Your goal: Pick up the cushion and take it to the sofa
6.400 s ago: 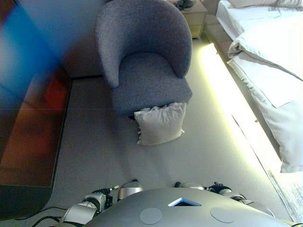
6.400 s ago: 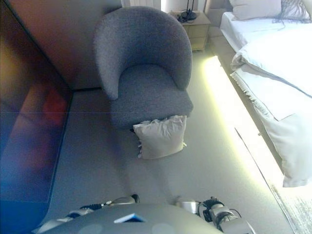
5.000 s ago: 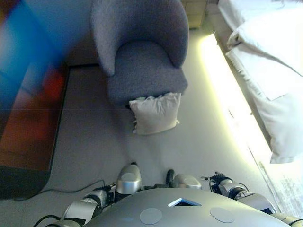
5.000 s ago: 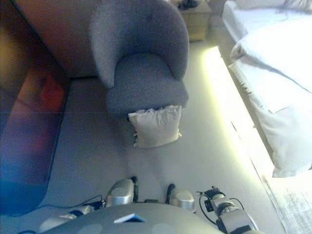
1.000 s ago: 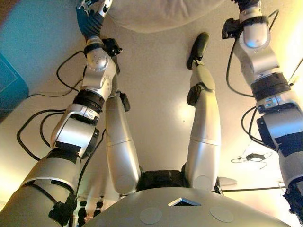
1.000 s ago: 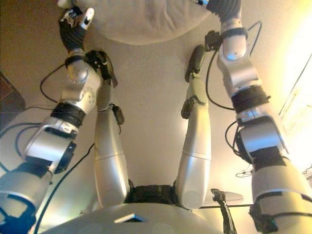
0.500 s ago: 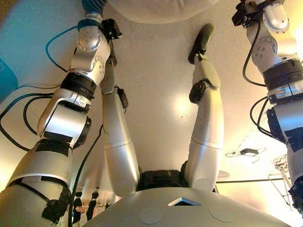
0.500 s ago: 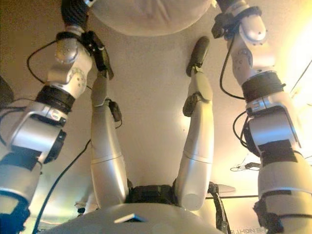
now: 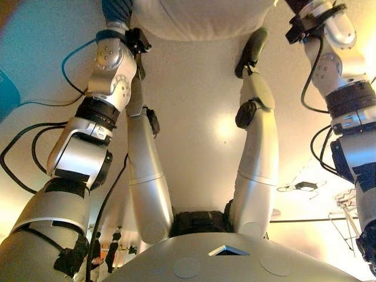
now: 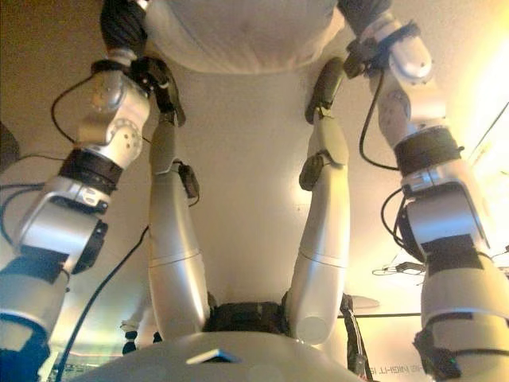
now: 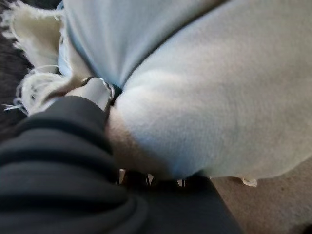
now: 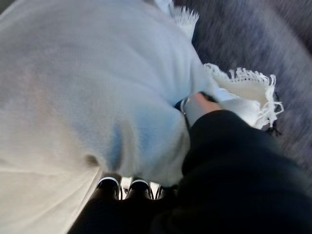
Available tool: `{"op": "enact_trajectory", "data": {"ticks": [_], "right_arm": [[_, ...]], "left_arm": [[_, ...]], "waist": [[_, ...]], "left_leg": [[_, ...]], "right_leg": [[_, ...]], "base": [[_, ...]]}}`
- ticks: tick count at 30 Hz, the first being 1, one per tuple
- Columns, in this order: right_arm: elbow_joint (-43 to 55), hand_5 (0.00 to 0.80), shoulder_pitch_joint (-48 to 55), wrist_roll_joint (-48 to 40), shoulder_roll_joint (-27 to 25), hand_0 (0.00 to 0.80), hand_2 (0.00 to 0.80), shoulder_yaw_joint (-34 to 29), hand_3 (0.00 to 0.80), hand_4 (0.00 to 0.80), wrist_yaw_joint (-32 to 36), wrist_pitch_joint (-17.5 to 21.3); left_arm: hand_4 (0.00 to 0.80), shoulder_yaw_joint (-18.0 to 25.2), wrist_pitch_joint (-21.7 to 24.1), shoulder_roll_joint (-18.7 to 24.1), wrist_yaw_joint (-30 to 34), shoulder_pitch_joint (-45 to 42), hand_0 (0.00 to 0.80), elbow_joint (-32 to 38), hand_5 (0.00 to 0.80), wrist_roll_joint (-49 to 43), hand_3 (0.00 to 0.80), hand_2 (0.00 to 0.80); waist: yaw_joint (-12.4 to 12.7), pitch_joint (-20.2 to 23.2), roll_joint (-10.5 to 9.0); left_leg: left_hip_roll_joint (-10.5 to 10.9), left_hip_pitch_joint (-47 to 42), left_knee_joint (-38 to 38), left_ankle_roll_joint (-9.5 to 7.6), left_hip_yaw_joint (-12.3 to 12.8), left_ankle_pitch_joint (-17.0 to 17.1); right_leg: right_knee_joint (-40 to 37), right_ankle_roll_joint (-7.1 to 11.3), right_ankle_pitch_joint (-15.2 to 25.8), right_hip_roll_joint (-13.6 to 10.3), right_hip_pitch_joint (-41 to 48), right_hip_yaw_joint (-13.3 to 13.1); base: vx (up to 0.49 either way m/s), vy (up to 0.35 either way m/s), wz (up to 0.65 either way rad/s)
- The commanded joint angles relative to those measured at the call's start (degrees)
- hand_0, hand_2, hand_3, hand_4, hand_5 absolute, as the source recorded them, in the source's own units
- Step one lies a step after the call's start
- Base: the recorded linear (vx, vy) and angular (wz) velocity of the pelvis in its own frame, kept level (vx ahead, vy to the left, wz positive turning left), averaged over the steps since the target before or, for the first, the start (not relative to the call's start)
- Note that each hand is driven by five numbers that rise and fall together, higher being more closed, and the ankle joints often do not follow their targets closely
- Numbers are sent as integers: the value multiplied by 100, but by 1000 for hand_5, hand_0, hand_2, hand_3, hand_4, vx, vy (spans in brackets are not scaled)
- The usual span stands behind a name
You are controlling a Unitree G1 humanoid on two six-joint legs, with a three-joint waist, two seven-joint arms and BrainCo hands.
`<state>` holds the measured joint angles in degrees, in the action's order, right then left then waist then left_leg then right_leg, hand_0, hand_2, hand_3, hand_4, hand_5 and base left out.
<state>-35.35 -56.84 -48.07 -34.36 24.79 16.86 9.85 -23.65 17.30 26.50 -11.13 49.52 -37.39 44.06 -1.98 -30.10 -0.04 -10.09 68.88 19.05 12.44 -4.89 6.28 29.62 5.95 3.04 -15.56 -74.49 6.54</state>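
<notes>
Gripping is seen at both ends of the cushion (image 10: 238, 36): a pale, off-white cushion is held at the 12 o'clock edge of the head views, stretched between the two arms. The left hand (image 11: 95, 92) is clamped on the cushion's side, thumb dug into the fabric from above and the fingers curled under it, only dark tips peeking out beneath the bulge; the fringed corner of the cushion is seen just beside the thumb. The right hand (image 12: 197, 107) is closed on the opposite side in the same way, thumb pressed into a fold near the frayed corner trim, fingers (image 12: 134, 187) wrapped under the cushion's belly. In the head views only the dark ribbed wrist covers are visible, at 11 o'clock and 1 o'clock, with the cushion's lower edge bulging between them; the hands themselves are cut off by the frame edge. Dark grey textured upholstery (image 12: 273, 53) is seen close behind the cushion in the right wrist view, and a dark patch at the fringed corner in the left wrist view; whether the cushion is touching it cannot be told. Beige carpet (image 9: 194, 106) is seen below the cushion.
</notes>
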Motion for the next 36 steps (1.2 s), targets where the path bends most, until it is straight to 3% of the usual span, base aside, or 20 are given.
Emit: {"op": "enact_trajectory", "data": {"ticks": [1,7,11,16,21,27,32,36], "right_arm": [[1421,800,389,326,567,800,800,178,800,800,676,512],[2090,800,1861,1016,754,800,800,-36,800,800,204,813],[2501,800,2647,1775,733,800,800,-198,800,800,-167,740],[3176,800,3943,2242,712,800,800,-757,800,800,-997,923],[4061,800,5246,3066,975,800,800,-1044,800,800,-1454,1042],[4771,800,5980,3370,1020,800,800,-972,800,800,-1548,1014],[5063,800,6044,3834,880,800,800,-892,800,800,-1977,879],[5179,800,6052,3661,844,800,800,-948,800,800,-2229,731]], "left_arm": [[800,-312,778,-632,407,-467,800,1644,800,-711,800,800],[800,-113,1095,-713,149,-1936,800,2415,800,-850,800,800],[800,126,1124,-678,112,-2667,800,2869,800,-762,800,800],[800,485,908,-423,393,-3434,800,3274,800,-652,800,800],[800,860,787,-393,449,-4511,800,3867,800,-810,800,800],[800,904,756,-484,769,-5358,800,4401,800,-623,800,800],[800,739,783,-477,720,-5488,800,4691,800,-592,800,800],[800,723,668,-417,708,-5518,800,4829,800,-780,800,800]], "waist": [[177,30,31],[227,30,-31],[300,30,-152],[268,36,-199],[181,778,-89],[242,1705,-12],[289,2143,5],[268,2347,-18]], "left_leg": [[-144,-168,-104,-124,-89,190],[-287,-1572,-388,-94,64,216],[-169,-2761,-766,-202,50,104],[-204,-4310,-867,-345,488,-166],[-152,-5392,-1149,-470,661,-366],[-197,-6549,-1821,-520,789,-353],[-295,-7185,-2283,-482,900,-321],[-343,-7401,-2370,-452,976,-386]], "right_leg": [[-844,500,286,-13,761,-267],[-1086,445,225,47,2117,-46],[-1442,444,234,111,3245,48],[-1519,477,69,-79,4732,191],[-2018,532,57,-199,5923,231],[-2720,592,130,-192,7162,417],[-3111,625,159,-169,7786,619],[-3311,635,197,-143,8015,696]], "base": [[0,0,0],[-9,22,-5],[25,160,-19],[88,119,-10],[199,150,3],[224,71,5],[96,-9,2],[12,-16,2]]}}
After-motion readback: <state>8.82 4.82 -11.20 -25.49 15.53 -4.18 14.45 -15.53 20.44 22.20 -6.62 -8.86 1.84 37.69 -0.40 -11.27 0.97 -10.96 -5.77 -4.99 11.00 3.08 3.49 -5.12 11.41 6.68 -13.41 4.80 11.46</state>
